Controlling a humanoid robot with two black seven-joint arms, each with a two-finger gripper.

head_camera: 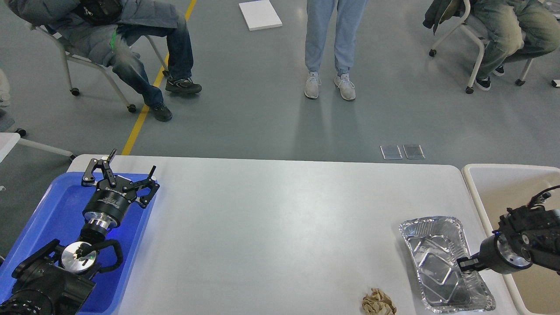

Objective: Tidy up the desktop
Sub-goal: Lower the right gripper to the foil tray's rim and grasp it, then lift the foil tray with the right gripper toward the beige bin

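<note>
Now the large white-grey matte desktop (pixel 271 227) fills the middle. The left gripper (pixel 131 168) hangs spread wide over the blue plastic tray (pixel 52 205) at the left edge. The right gripper (pixel 466 264) reaches into the crinkled silver foil tray (pixel 437 245); can't tell its grasp. A crumpled brown paper wad (pixel 378 302) sits near the front edge.

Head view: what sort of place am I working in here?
Probably a lab or workshop test hall: grey painted floor with a yellow line, people on wheeled chairs watching, and a plain desktop set with a blue tray.
</note>
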